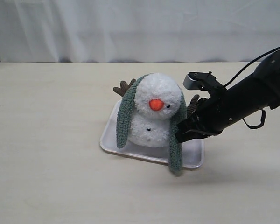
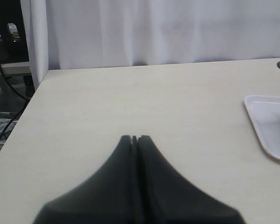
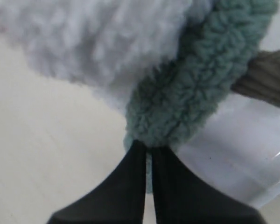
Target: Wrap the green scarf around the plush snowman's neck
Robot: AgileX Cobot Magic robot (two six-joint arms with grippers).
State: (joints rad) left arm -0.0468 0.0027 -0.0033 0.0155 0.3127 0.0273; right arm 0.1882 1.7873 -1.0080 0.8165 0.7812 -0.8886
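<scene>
The plush snowman (image 1: pixel 155 112) stands on a white tray (image 1: pixel 192 158), facing the front. The green scarf (image 1: pixel 126 116) is draped over the back of its head, with one end hanging down on each side. The right-hand end (image 1: pixel 176 144) drops past the tray's front rim. My right gripper (image 1: pixel 182 134) is shut on that right-hand strand; in the right wrist view the scarf (image 3: pixel 196 88) runs from the white plush (image 3: pixel 93 42) into the closed fingers (image 3: pixel 148 150). The neck is hidden by fluff. My left gripper (image 2: pixel 135 138) is shut with nothing in it, over bare table.
The tray (image 2: pixel 266 121) shows at the right edge of the left wrist view. Brown twig arms (image 1: pixel 123 87) stick out behind the snowman. A white curtain (image 1: pixel 140 28) closes off the back.
</scene>
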